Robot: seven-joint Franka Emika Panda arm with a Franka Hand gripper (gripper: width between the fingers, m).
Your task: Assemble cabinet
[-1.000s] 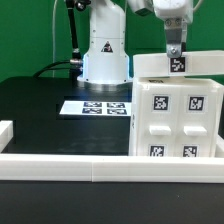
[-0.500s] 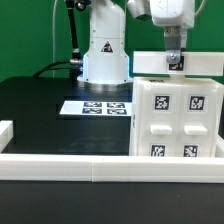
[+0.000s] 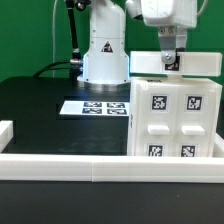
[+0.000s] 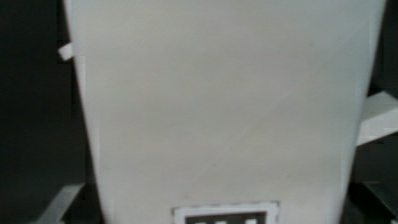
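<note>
The hand [image 3: 171, 62] grips a white top panel [image 3: 176, 63] resting on the cabinet [image 3: 178, 112], so the cabinet looks nearly built, panel seating left.

The white robot arm [image 3: 105, 45] is standing upright at the back, and its wrist is reaching down from above at the exterior view's right. The two-finger hand [image 3: 170, 62] is pointing straight down, its grey fingers [image 4: 386, 112] pressing on both sides of a white panel.
</note>
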